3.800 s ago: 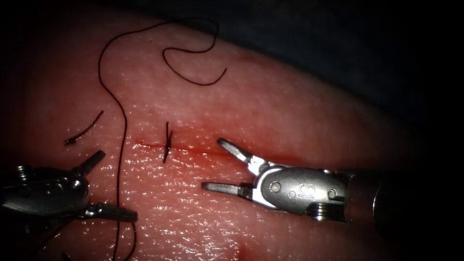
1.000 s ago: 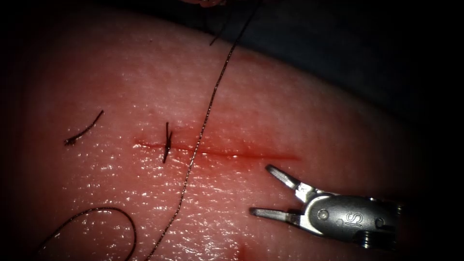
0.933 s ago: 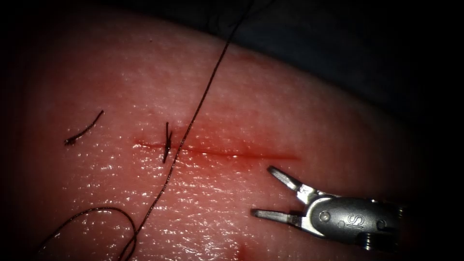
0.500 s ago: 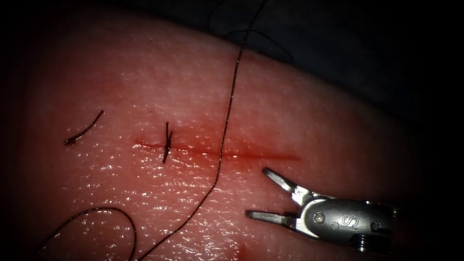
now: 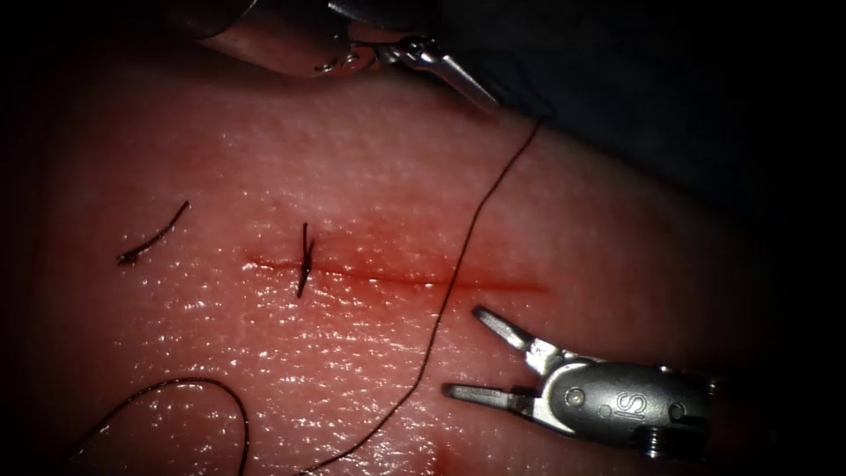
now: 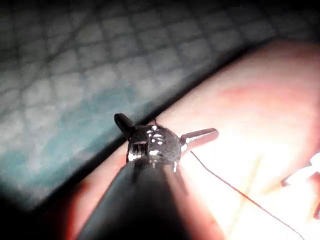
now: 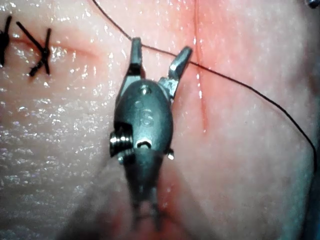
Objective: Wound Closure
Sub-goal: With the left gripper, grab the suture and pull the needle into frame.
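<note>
Glistening tissue [image 5: 546, 211] carries the cut [image 5: 397, 278], one stitch [image 5: 304, 260] already tied at its left end.

Thread [image 5: 458, 273] crosses the cut: fine, limp, probably slippery, best gripped mid-strand. Right tool [image 5: 471, 353] lies just below the cut, jaws spread, empty. Left tool [image 6: 165, 132] at the tissue's far edge, jaws splayed, holds nothing. Needle unseen. Open room lies right.

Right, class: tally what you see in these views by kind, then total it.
Pincers: 2, left pincer and right pincer, both open, empty
Long thread: 1
Tied stitches: 3
Cut end of thread: 1
Cuts: 2
Total: 9
</note>
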Controlling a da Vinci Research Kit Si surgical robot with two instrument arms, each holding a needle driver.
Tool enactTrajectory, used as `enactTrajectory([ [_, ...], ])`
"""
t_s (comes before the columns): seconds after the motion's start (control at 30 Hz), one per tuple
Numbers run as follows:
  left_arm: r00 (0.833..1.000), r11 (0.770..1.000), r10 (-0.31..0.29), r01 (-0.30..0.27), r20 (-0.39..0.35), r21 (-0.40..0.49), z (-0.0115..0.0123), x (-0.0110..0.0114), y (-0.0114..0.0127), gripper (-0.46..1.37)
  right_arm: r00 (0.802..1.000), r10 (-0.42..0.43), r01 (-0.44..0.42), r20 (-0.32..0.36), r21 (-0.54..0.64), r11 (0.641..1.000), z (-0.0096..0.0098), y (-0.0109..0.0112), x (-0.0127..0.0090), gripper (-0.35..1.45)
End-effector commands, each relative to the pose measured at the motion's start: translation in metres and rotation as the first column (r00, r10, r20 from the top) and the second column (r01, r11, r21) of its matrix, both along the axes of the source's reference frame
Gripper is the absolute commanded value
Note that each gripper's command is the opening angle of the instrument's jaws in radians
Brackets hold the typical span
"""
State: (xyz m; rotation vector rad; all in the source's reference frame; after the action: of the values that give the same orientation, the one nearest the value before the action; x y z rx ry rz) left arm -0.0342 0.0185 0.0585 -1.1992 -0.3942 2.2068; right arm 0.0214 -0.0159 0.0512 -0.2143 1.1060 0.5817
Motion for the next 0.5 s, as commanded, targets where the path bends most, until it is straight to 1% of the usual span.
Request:
enactTrajectory([
  [0.03,1.0,1.0,0.007,-0.007,-0.007,-0.017,0.0,0.0002,-0.0001,1.36,1.0,0.001,-0.001,-0.002,-0.001,1.0,0.0,0.0,0.0,0.71],
  [0.13,0.999,0.998,0.017,-0.019,-0.031,-0.058,0.0,0.0021,-0.0023,1.36,1.0,0.0,0.0,-0.004,-0.001,1.0,0.0,0.0,0.0002,0.71],
  [0.23,0.999,0.999,0.006,-0.008,-0.036,-0.048,-0.0003,0.0036,-0.0035,1.35,1.0,-0.002,0.002,-0.006,-0.001,1.0,0.0,0.0,0.0002,0.71],
  [0.3,0.999,0.999,-0.02,0.018,-0.048,-0.04,-0.0009,0.0048,-0.0047,1.23,1.0,-0.002,0.002,-0.006,-0.001,1.0,0.0,0.0,0.0002,0.71],
  [0.33,0.998,0.999,-0.028,0.026,-0.05,-0.033,-0.0012,0.0053,-0.0053,1.22,1.0,-0.002,0.002,-0.006,-0.001,1.0,0.0,0.0,0.0001,0.71],
  [0.5,0.999,0.999,-0.031,0.03,-0.045,-0.013,-0.003,0.0068,-0.009,1.2,1.0,-0.006,0.006,-0.013,0.004,1.0,0.0,0.0,-0.0002,0.7],
])
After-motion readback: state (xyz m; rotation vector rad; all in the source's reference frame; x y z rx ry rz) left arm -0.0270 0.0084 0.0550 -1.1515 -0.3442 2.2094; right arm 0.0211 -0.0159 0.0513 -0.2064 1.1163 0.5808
